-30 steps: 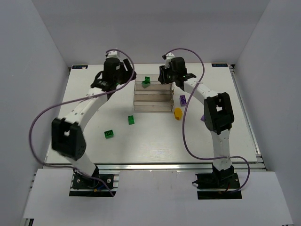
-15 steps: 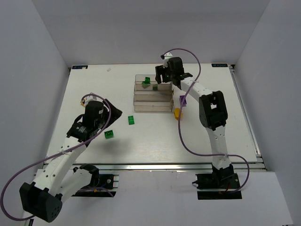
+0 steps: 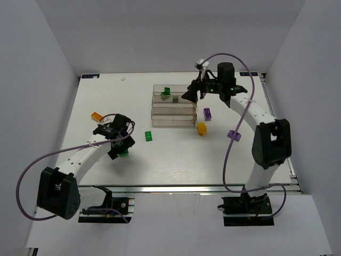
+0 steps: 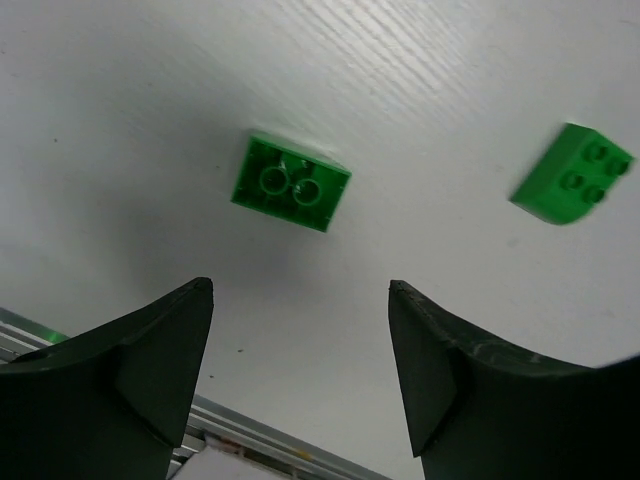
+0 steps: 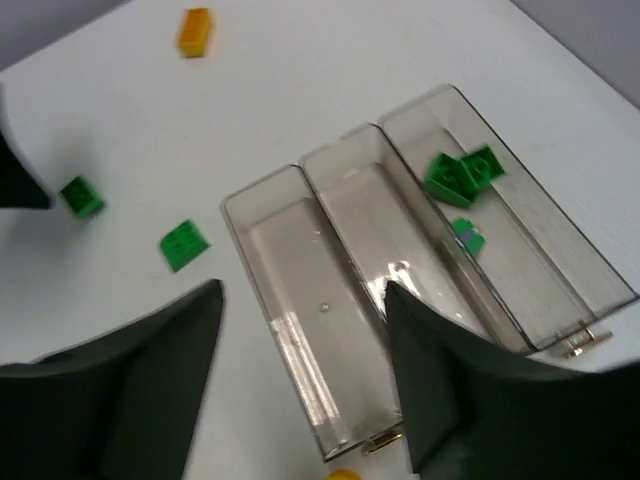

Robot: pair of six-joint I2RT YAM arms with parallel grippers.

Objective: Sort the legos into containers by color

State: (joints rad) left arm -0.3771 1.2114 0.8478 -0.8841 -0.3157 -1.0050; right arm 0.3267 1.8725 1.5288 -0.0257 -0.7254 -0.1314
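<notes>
Three clear containers (image 3: 172, 118) (image 5: 268, 190) form one block at mid-table. The farthest one holds green legos (image 3: 166, 94) (image 5: 460, 170). My right gripper (image 3: 190, 95) (image 5: 300, 300) hangs open and empty over the block's right end. My left gripper (image 3: 121, 146) (image 4: 300, 300) is open, low over the table, with nothing between its fingers. Just beyond its fingertips lies an upside-down green lego (image 4: 291, 183) (image 3: 124, 154). A second green lego (image 4: 573, 187) (image 3: 149, 136) lies further right. Yellow (image 3: 201, 128), purple (image 3: 207, 113) and orange (image 3: 96, 115) legos lie loose.
Another purple brick (image 3: 234, 135) lies beside the right arm. The table's near aluminium edge (image 4: 60, 335) runs just below my left fingers. White walls close in the table on three sides.
My left arm has swung from the far bin back to the near left, down over the green brick. My right gripper has risen over the bins. A second green brick shows in the far bin.
</notes>
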